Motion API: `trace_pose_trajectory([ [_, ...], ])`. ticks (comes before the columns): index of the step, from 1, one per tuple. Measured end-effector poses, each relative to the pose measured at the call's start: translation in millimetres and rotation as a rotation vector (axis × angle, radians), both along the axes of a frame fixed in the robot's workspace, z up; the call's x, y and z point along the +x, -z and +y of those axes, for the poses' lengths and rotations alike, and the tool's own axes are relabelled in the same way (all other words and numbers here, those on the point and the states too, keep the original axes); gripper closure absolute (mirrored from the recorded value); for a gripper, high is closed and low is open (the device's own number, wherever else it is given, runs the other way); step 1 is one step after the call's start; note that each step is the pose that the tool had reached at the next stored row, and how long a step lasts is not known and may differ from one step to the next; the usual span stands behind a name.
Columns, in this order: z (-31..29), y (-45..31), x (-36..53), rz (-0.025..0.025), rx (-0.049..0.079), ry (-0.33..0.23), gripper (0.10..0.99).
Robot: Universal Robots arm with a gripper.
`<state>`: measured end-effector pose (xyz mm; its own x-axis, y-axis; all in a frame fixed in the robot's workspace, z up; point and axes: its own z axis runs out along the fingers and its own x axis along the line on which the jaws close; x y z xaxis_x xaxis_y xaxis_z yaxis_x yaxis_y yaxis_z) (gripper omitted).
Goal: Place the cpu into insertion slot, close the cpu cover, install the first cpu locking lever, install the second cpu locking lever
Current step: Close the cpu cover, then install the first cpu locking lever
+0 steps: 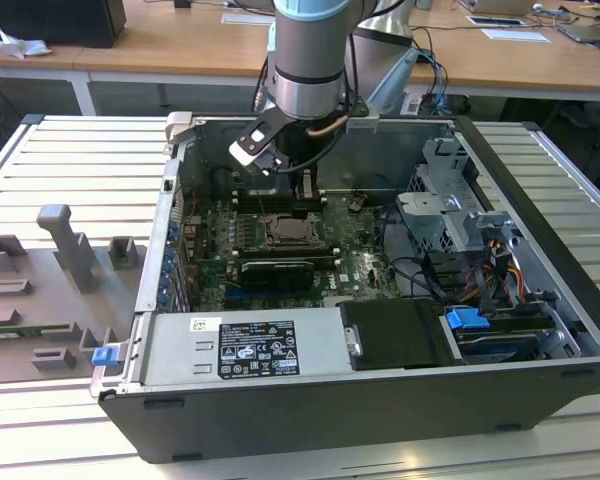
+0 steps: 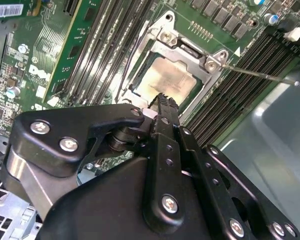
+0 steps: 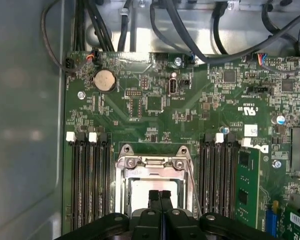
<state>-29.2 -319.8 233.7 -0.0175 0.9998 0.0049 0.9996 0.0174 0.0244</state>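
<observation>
My gripper [image 3: 160, 194] has its two black fingers pressed flat together with nothing between them. In both wrist views the closed tips [image 2: 162, 98] hang right over the cpu [image 3: 140, 190], at the near edge of its pale metal top; I can't tell whether they touch it.

The cpu [image 2: 167, 80] lies flat in the insertion slot [image 1: 283, 231]. The cpu cover [image 3: 152, 162] is down over it, and the chip shows through the silver frame's square window. In the second wrist view a thin metal lever rod [image 2: 260, 75] sticks out from one corner of the socket and runs across the neighbouring memory slots [image 2: 240, 95]. In the first wrist view another wire lever [image 3: 190, 175] runs along one side of the frame.

Banks of black memory slots [image 3: 90, 180] flank the socket on both sides, all on the green motherboard [image 3: 155, 107]. A round coin battery [image 3: 104, 80] sits farther up the board, and black cables [image 3: 190, 35] loop past its edge.

In the exterior view the arm reaches straight down into the open computer case [image 1: 525, 200]. The power supply [image 1: 250, 345] is along the case's near wall. The case lies on a slatted metal table [image 1: 70, 160], and grey fixture blocks [image 1: 65, 245] stand on the exterior view's left.
</observation>
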Motion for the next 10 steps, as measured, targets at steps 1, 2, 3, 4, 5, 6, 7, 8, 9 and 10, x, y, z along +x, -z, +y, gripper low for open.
trace_pose_trajectory([
  [1, 0.0, 0.1, -1.1, 0.0, 0.0, 0.0, 0.98],
  [2, 0.0, 0.3, -2.4, -0.0001, 0.0, 0.0, 0.98],
  [3, 0.0, 0.3, -3.3, -0.0001, 0.0, 0.0, 0.98],
  [4, 0.0, 0.3, -4.1, 0.0, 0.0, 0.0, 0.98],
  [5, 0.0, 0.3, -5.2, -0.0001, 0.0, 0.0, 0.98],
  [6, 0.0, 0.4, -6.3, 0.0, 0.0, 0.0, 0.98],
  [7, 0.0, 0.4, -7.7, 0.0, 0.0, 0.0, 0.98],
  [8, 0.0, 0.4, -9.4, 0.0, 0.0, 0.0, 0.98],
  [9, 0.0, 0.4, -11.5, 0.0, 0.0, 0.0, 0.98],
  [10, 0.0, 0.3, -12.9, 0.0001, 0.0, 0.0, 0.98],
])
